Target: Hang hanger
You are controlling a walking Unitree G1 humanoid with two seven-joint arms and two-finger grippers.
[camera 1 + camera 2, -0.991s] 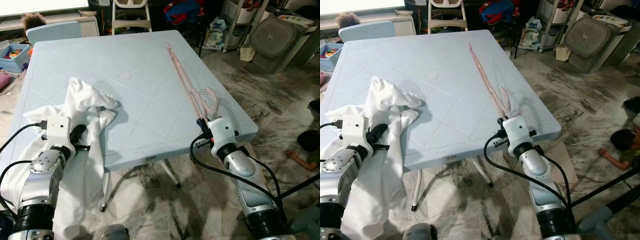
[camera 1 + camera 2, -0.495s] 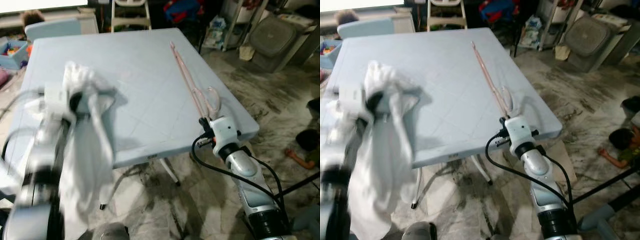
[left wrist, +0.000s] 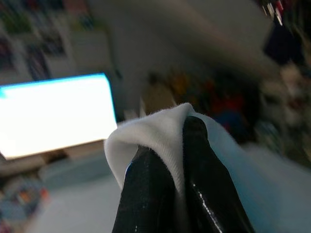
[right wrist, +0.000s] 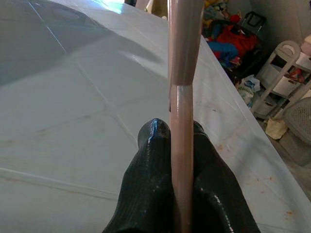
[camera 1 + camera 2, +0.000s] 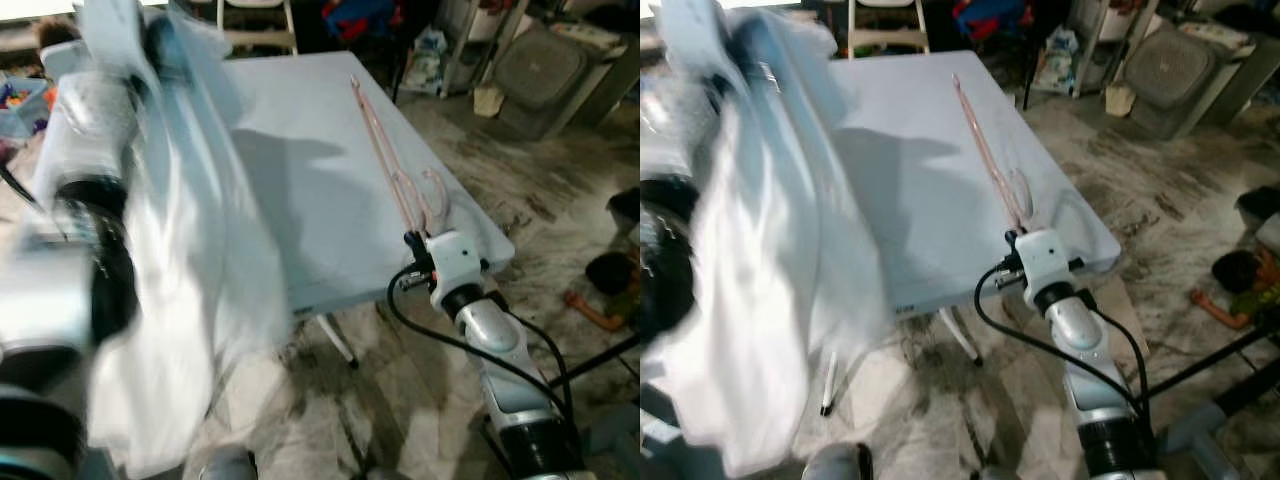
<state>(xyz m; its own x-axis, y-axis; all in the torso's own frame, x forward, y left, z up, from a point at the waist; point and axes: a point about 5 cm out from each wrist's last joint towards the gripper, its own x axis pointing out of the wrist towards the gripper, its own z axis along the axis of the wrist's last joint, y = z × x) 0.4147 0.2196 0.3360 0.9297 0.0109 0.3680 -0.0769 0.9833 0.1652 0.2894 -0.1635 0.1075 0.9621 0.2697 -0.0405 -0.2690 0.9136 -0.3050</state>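
On the left, the left gripper (image 3: 167, 160) is raised high above the light blue table (image 5: 300, 160), its fingers pinched tight on a fold of white garment (image 5: 175, 300) that hangs down, blurred. At the table's near right edge, the right gripper (image 4: 172, 145) is clamped on the pink hanger (image 5: 395, 175), which is held up above the tabletop stretching toward the far side.

Left arm (image 5: 80, 200) and white cloth (image 5: 190, 300) motion-blurred; room behind the cloth fold (image 3: 160, 128) out of focus.
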